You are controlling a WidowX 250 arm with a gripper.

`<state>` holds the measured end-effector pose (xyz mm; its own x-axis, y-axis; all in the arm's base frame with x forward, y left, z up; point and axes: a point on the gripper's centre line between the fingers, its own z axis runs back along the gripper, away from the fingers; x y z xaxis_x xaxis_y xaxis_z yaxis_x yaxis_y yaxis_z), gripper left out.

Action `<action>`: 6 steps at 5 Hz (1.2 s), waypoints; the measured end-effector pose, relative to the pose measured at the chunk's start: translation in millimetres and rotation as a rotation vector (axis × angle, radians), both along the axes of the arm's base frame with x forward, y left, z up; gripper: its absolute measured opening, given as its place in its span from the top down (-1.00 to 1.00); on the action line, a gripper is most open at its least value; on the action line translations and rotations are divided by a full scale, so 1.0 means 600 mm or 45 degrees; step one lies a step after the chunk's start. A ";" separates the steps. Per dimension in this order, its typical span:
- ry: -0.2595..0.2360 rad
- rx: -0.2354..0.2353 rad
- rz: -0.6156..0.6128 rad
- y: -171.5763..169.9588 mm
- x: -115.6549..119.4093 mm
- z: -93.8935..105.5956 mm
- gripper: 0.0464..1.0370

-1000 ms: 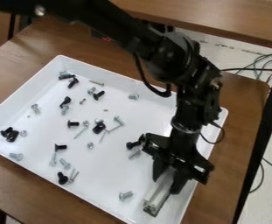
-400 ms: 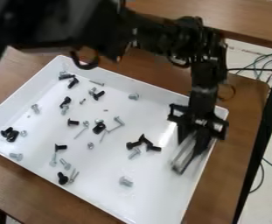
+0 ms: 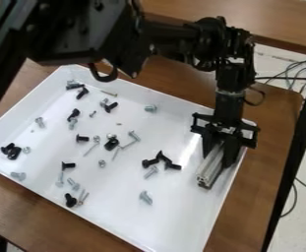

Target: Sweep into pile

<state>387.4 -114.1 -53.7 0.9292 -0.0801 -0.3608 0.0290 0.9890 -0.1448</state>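
Steadily, I had the gripper (image 3: 219,156) clamped on a metal bar (image 3: 209,170) at the white tray's (image 3: 175,216) three o'clock. Screws (image 3: 82,92) lay scattered toward nine and eleven.

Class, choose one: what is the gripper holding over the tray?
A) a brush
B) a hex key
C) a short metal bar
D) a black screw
C: a short, silvery grooved bar juts down from between the fingers of the gripper.

Screws (image 3: 82,139) in tray (image 3: 175,216) on table (image 3: 273,113)
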 end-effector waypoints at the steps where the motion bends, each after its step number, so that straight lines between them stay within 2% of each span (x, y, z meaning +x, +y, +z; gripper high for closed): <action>1: 0.016 0.002 0.116 0.050 -0.006 -0.002 0.36; 2: 0.023 0.008 0.334 0.153 -0.018 -0.004 0.36; 3: -0.007 0.046 0.461 0.224 -0.032 -0.001 0.36; 4: -0.015 0.063 0.531 0.268 -0.038 0.005 0.36; 5: -0.019 0.087 0.518 0.275 -0.040 0.007 0.36; 6: -0.051 0.098 0.467 0.248 -0.044 0.013 0.36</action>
<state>360.7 34.9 -45.9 0.9047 0.2865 -0.3153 -0.3248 0.9428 -0.0753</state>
